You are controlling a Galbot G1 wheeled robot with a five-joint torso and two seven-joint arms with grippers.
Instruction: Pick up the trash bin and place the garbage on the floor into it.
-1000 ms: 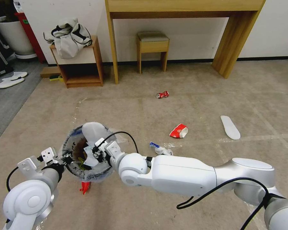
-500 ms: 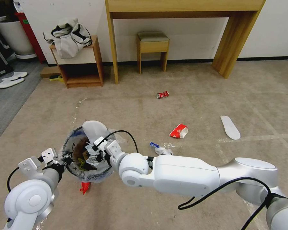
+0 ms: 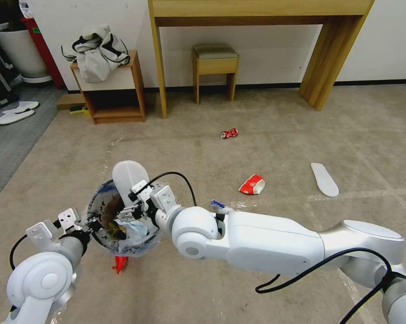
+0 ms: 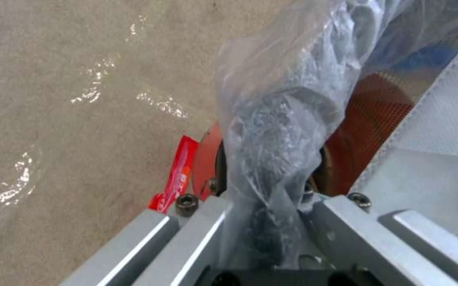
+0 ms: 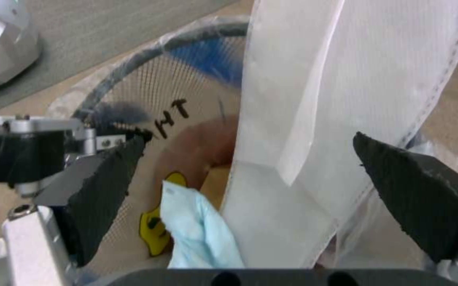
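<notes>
Head view is showing the trash bin (image 3: 122, 225) held off the floor (image 3: 279, 148) by the left pincer (image 3: 91, 223), which is clamped on the near-left part of the bin's rim through the crinkled plastic liner (image 4: 276, 131). The right pincer (image 3: 131, 215) is hovering over the bin's mouth with its pads (image 5: 101, 178) spread wide, one on each side of the white insole (image 3: 130, 176) but touching neither face. That insole is standing in the bin, its lower end down inside and its upper end poking out past the far rim.

My worry is the insole: being long and only half inside, it is likely leaning on the rim, and a tilt of the bin could be enough to tip it back out. The open pads could also be snagging it or the liner if the arm pulls away at a slant. The left grip is biting partly on slippery plastic, so the bin may be sliding or swinging.

Beyond the bin, a second insole (image 3: 324, 179), a red-white cup (image 3: 252, 184), a crushed can (image 3: 229, 133) and a red wrapper (image 3: 119, 263) under the bin are lying on the floor.
</notes>
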